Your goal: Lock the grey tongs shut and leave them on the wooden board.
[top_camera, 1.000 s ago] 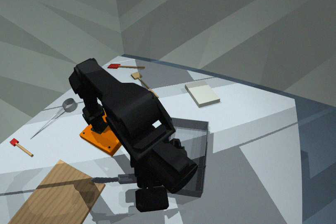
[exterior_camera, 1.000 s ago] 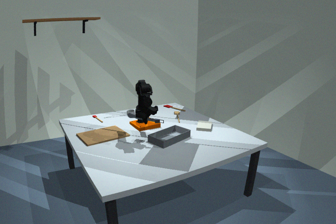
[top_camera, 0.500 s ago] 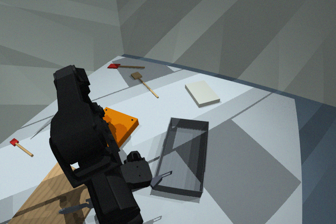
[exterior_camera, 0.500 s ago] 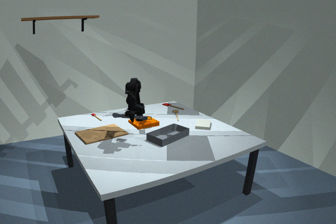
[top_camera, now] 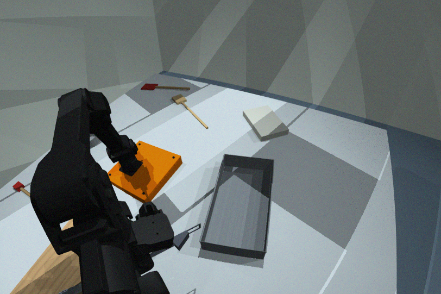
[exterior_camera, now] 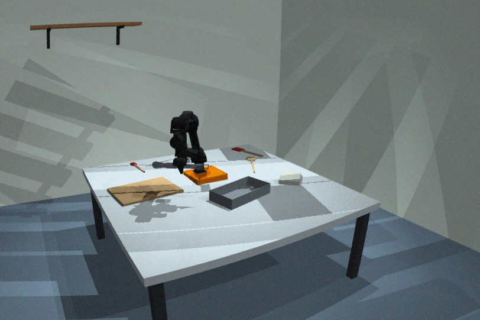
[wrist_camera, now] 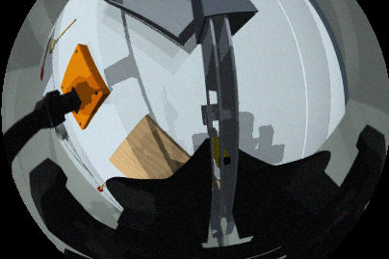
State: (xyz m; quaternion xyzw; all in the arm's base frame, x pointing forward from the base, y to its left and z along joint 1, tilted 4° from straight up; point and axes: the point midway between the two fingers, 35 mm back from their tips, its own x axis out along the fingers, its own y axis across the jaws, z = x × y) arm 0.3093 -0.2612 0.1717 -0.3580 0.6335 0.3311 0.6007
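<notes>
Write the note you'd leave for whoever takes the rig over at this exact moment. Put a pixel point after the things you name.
Gripper (exterior_camera: 181, 170) (wrist_camera: 213, 142): shut on the grey tongs (top_camera: 181, 239) (exterior_camera: 166, 165) (wrist_camera: 228, 87), held up off the table, lying roughly level rather than tips up.
Where things are: the wooden board (top_camera: 53, 266) (exterior_camera: 132, 194) (wrist_camera: 140, 151) and the roasting tin (top_camera: 233, 249) (exterior_camera: 221, 197) (wrist_camera: 185, 31) both sit on the table; the tongs are on neither.
Done: tongs gripped and off the tin, arms squeezed close. Whether the lock has caught, I can't tell.
Left: tips up and squeeze if unlocked, then lay them on the board and release.
</notes>
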